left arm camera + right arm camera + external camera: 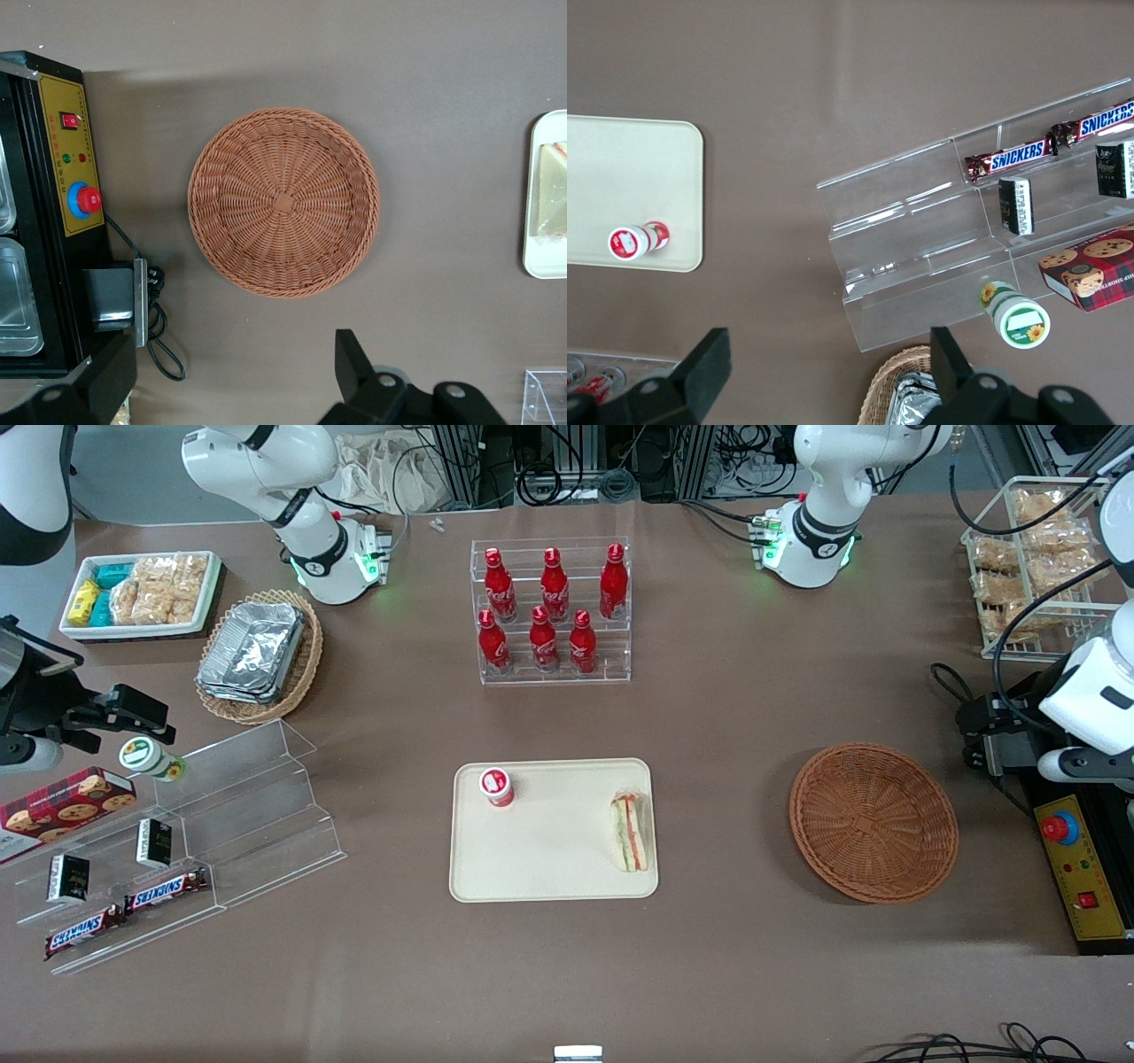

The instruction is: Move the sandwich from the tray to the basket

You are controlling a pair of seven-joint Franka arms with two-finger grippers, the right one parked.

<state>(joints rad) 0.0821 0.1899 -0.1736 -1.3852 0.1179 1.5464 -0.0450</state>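
Our gripper [992, 717] over the working arm's end of the table [726, 646], fingers spread wide, sandwich [630, 833] on our tray [549, 859], near the edge facing the wicker basket [873, 824], small tub [497, 786] on that tray too

By front-view clock, clear-wrapped sandwich [629, 833] is lying at three o'clock on cream rectangular tray [549, 859], striped filling showing, length running twelve to six; round brown wicker basket [873, 824] is sitting apart, at tray's three.
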